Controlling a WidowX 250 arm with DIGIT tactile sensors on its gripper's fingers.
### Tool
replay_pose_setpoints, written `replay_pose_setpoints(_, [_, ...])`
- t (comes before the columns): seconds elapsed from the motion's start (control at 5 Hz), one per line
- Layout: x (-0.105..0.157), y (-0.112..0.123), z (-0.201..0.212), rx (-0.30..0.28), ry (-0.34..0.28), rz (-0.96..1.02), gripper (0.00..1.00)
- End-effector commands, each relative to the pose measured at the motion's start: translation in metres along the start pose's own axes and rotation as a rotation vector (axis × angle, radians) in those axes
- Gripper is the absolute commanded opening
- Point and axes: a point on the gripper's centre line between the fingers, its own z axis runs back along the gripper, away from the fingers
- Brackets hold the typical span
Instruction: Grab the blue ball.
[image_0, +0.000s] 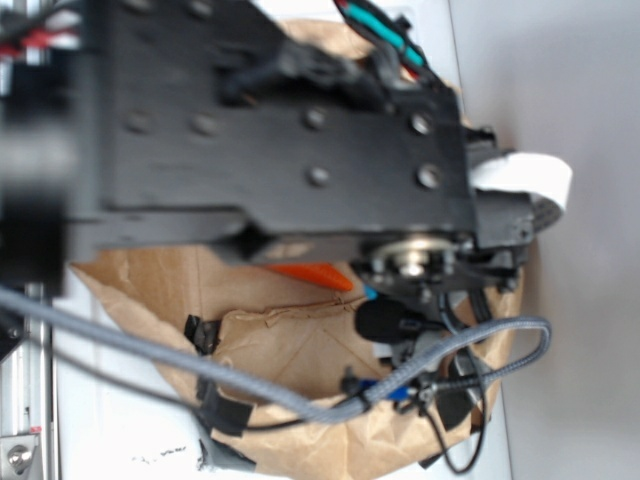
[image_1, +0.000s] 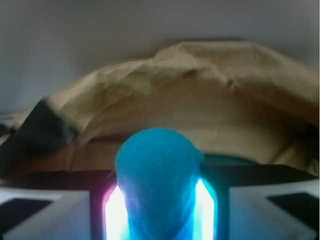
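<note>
Wrist view: blue ball (image_1: 159, 180) at 6 o'clock, pinched between lit fingers (image_1: 116, 212) closed on both flanks above crumpled brown paper (image_1: 200, 95); grasp apparently made, next a steady lift without slackening.

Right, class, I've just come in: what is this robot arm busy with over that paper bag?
The arm is reaching into a crumpled brown paper bag. In the wrist view, the blue ball sits right between the gripper jaws, which press against it on both sides, so it looks grasped. An orange carrot toy lies in the bag, partly hidden under the arm. Whether the ball is lifted cannot be told.
</note>
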Motion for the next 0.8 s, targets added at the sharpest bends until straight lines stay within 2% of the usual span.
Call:
replay_pose_setpoints(0.0, [0.004,-0.004,0.051,0.159,0.025,0.062,0.00])
replay_pose_setpoints(0.2, [-0.004,0.000,0.056,0.283,0.143,0.103,0.00])
replay_pose_setpoints(0.4, [-0.025,0.011,0.063,0.329,0.202,0.097,0.00])
replay_pose_setpoints(0.6, [-0.040,0.016,0.069,0.308,0.171,0.088,0.00])
